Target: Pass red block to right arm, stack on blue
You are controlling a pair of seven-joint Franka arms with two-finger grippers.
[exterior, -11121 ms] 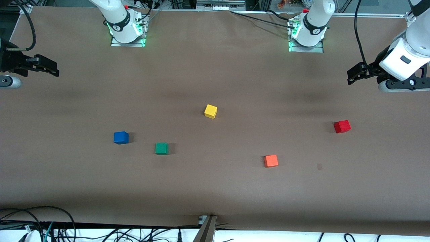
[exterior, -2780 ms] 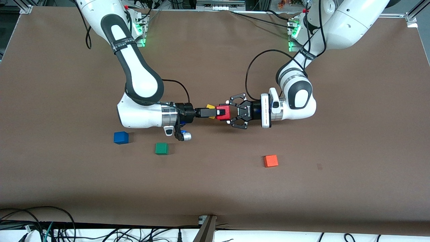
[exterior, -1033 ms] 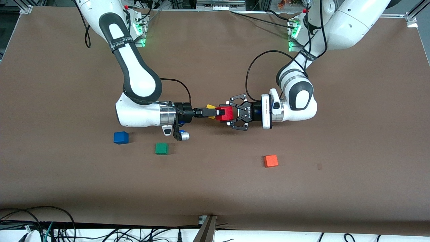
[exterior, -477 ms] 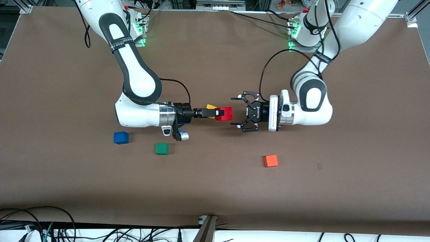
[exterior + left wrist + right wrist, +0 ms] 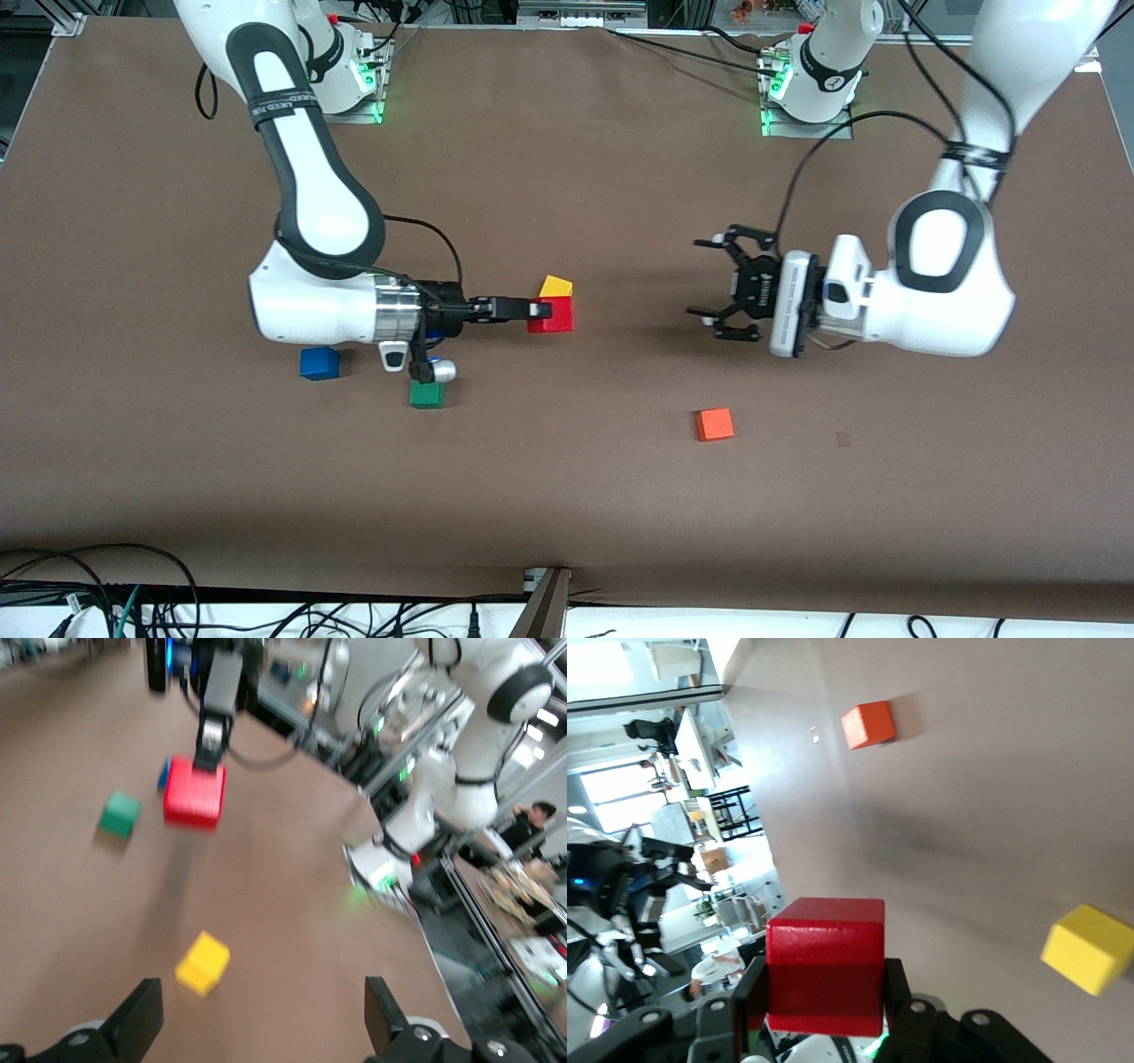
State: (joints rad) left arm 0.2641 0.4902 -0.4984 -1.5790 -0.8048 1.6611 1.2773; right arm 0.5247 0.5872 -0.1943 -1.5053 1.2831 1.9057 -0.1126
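Note:
The red block [image 5: 551,315] is held in my right gripper [image 5: 538,311], which is shut on it high above the table, next to the yellow cube [image 5: 556,285]. In the right wrist view the block [image 5: 825,966] fills the gap between the fingers [image 5: 897,988]. The blue cube [image 5: 319,363] sits on the table under the right arm's wrist, toward the right arm's end. My left gripper [image 5: 711,288] is open and empty, apart from the block, over the table toward the left arm's end. The left wrist view shows the red block [image 5: 193,790] held far off and its own gripper [image 5: 261,1028] spread wide.
A green cube [image 5: 426,395] lies just below the right wrist camera, beside the blue cube. An orange cube [image 5: 714,424] lies nearer the front camera, below the left gripper. The brown table [image 5: 567,496] is bare along the front edge.
The left gripper has let go of the red block and drawn back toward the left arm's end. The right gripper has pulled the block toward the right arm's end and lower.

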